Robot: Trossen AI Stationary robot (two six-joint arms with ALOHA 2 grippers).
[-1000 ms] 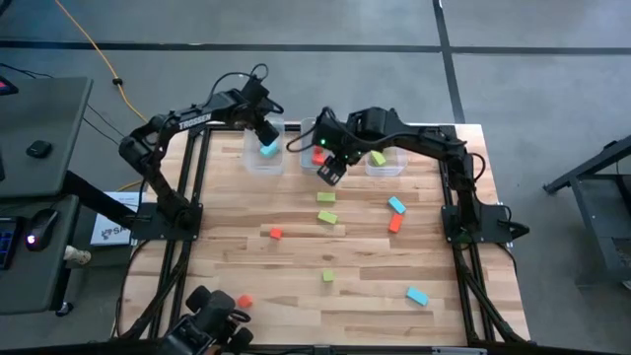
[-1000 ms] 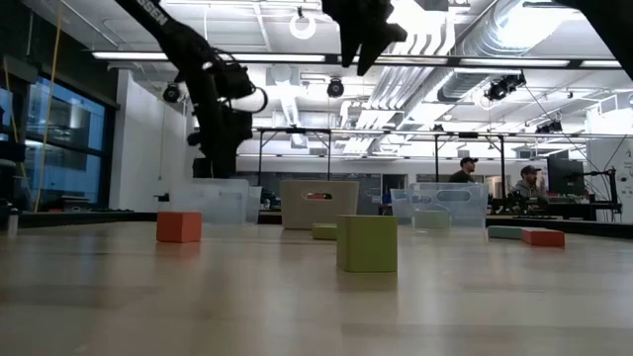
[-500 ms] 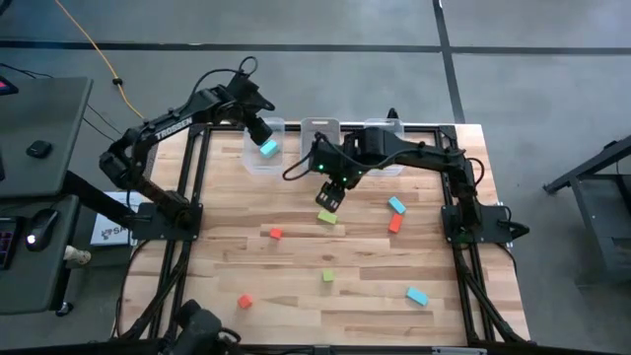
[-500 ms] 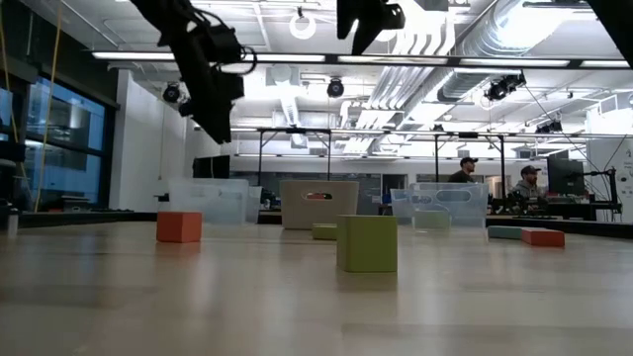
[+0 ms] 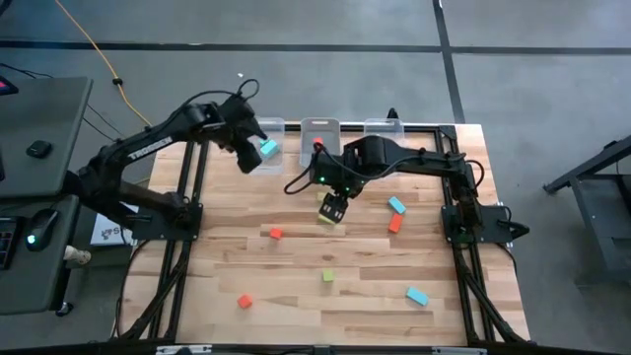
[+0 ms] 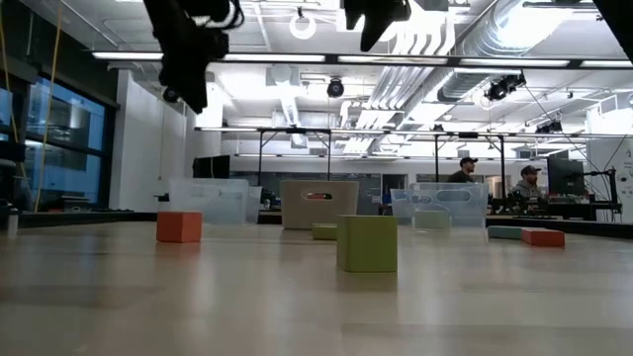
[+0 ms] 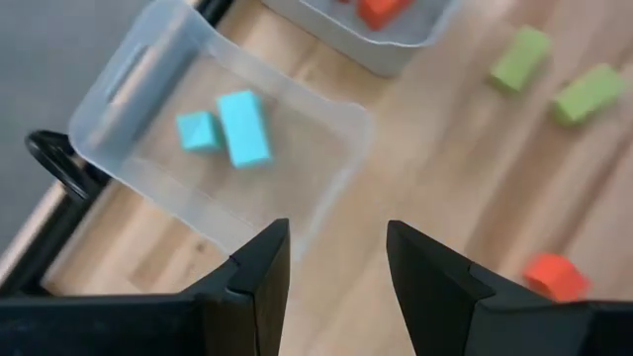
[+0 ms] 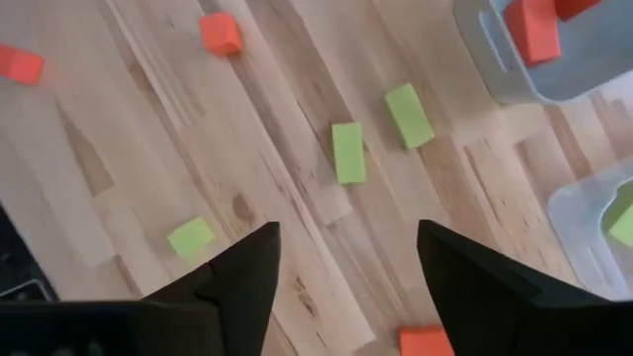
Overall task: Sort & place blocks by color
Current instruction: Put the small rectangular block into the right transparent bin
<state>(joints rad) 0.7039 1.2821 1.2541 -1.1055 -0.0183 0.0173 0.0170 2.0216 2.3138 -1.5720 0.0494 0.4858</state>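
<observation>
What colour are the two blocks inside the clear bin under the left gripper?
Light blue, both blocks; clearest in the left wrist view.

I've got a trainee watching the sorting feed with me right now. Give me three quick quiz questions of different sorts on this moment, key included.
1. True or false: the left gripper holds a block.
2. Which colour are the two blocks in the left bin? A) light blue B) lime green C) red-orange
3. Fill in: the right gripper hangs open above two ______ bars lying on the table.

Key
1. False: its fingers stand apart with nothing between them.
2. A: one light blue cube beside one light blue bar.
3. Lime green.
</observation>
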